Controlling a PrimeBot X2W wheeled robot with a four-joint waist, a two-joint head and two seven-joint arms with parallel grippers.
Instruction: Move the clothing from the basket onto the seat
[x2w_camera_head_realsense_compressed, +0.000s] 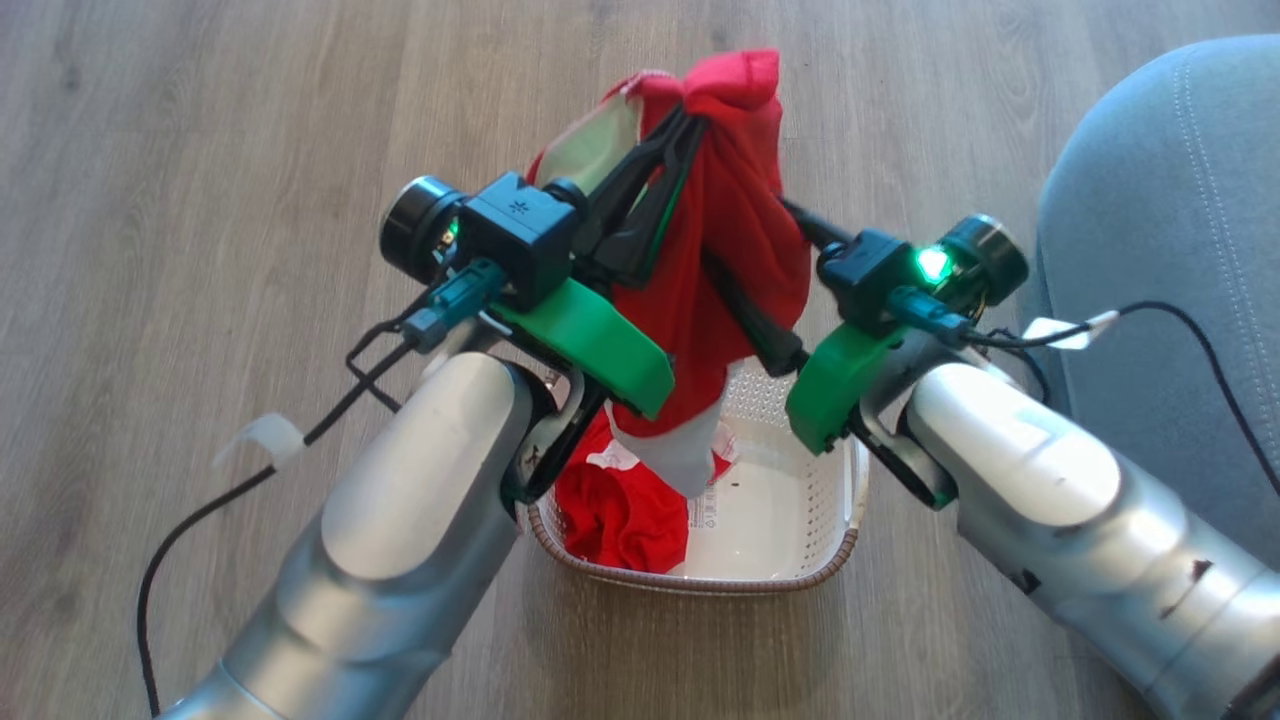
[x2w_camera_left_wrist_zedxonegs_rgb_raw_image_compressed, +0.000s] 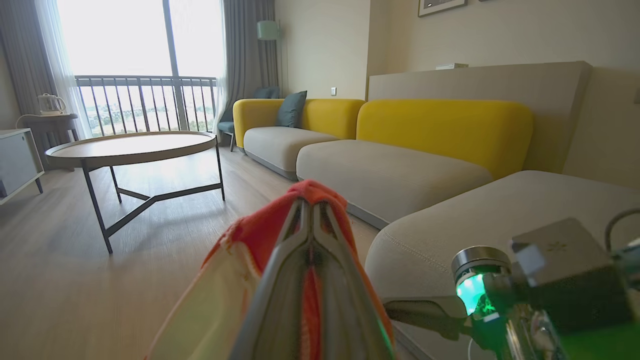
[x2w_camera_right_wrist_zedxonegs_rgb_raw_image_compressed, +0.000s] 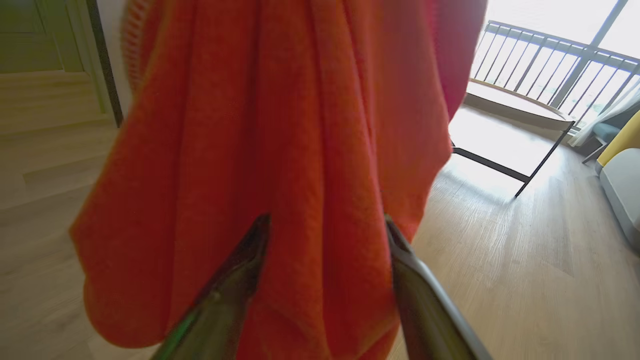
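1. The left gripper (x2w_camera_head_realsense_compressed: 688, 120) is closed tight on the top of a red garment (x2w_camera_head_realsense_compressed: 735, 220) and holds it up above the basket (x2w_camera_head_realsense_compressed: 700, 580).
2. The garment hangs down in long loose folds. Its pale lower end reaches to just inside the basket.
3. The right gripper (x2w_camera_head_realsense_compressed: 745, 230) is wide open, with one finger on each side of the hanging cloth about halfway down. It is not clamped on the cloth.
4. The basket stands on a wooden floor (x2w_camera_head_realsense_compressed: 200, 200). More red clothing (x2w_camera_head_realsense_compressed: 620, 510) lies bunched in its near left part, beside a label (x2w_camera_head_realsense_compressed: 705, 505).
5. The grey seat (x2w_camera_head_realsense_compressed: 1170, 250) is at the right, near the basket.
6. The garment looks light, soft and limp, so it will likely sway, trail and not keep its shape.
7. A pinch on a gathered bunch of folds should hold better than one on a single thin edge.
8. A second grip lower down would shorten the drape, so the tail clears the rim and does not drag the other clothes.
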